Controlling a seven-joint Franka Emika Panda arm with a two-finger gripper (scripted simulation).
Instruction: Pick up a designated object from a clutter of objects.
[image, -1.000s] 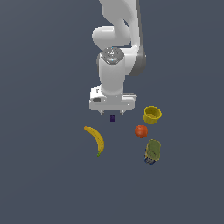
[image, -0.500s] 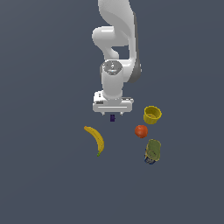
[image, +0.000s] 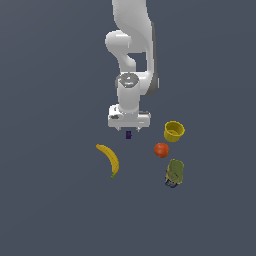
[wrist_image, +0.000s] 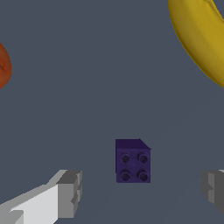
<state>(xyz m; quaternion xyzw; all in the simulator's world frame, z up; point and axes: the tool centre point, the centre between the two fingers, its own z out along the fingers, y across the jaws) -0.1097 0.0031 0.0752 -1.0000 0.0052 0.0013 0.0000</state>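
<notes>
Grey floor lay under your gripper (wrist_image: 139, 188), jaws spread wide, holding nothing. Purple studded block (wrist_image: 133, 161) sat between them, nearer one finger (wrist_image: 70, 194); closing unevenly could've shoved it sideways or twisted it out.

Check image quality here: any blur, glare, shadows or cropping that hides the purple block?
Exterior view: sharp, flat even light, no cast shadows or glare; the purple block is tiny, just below the gripper. Wrist view: crisp, studs readable on the block; the banana and red-orange ball are cropped by the frame edges.
</notes>
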